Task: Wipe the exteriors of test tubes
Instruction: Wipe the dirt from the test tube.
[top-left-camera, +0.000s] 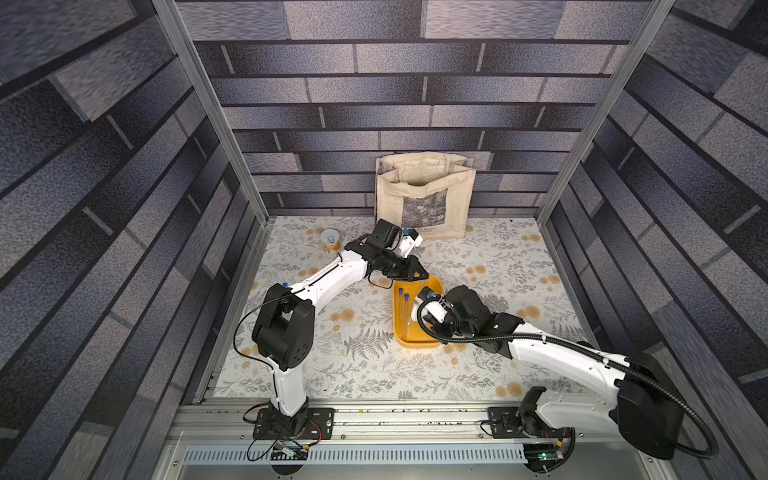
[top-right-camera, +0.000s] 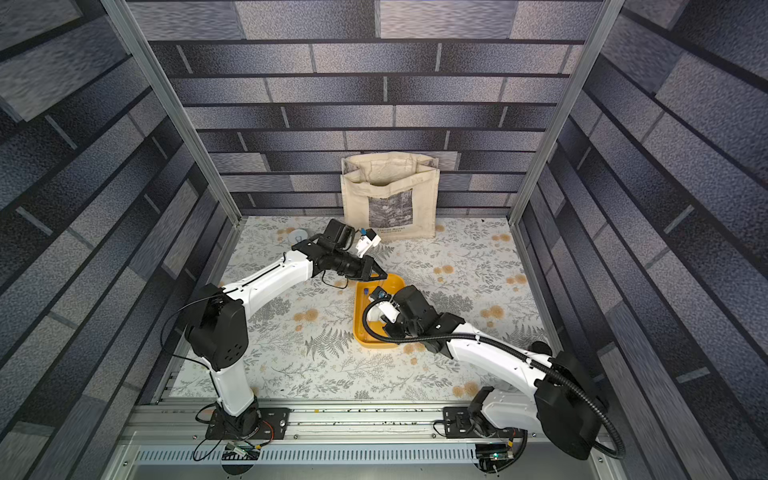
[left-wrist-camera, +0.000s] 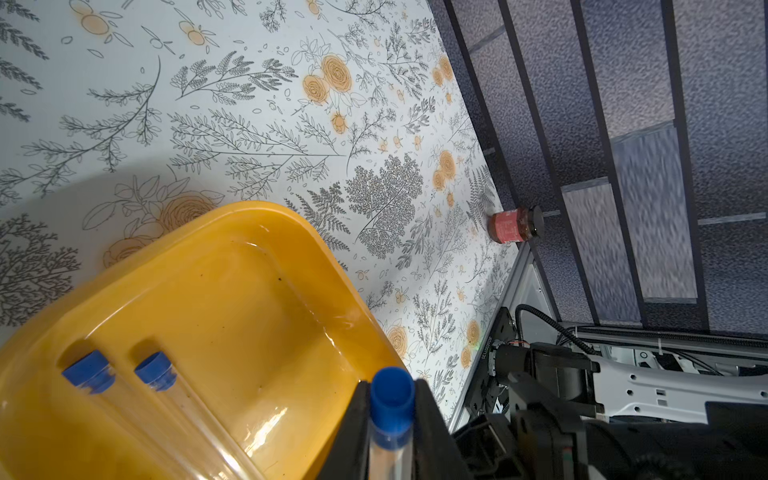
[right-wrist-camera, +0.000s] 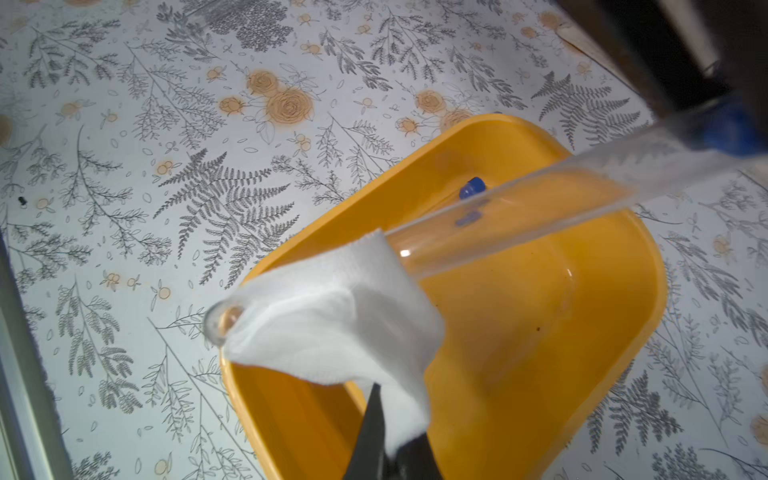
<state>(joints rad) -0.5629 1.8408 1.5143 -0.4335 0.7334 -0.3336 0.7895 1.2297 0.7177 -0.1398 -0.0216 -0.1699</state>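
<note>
The left pincer and right pincer crowd the tray; surrounding tabletop lies open.

I note walls papered in a grey-blue brick pattern, joined by aluminium corner posts. Tabletop — white sheet printed with grey ferns and orange flowers — evenly lit. A slotted metal rail runs along the near edge.

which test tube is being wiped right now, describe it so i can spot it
Find the yellow tray in the middle of the floral table. One test tube slants above it, its blue-capped end pinched in the left gripper. Unlike the two tubes lying in the tray, it has the white cloth draped round its lower end.
</note>
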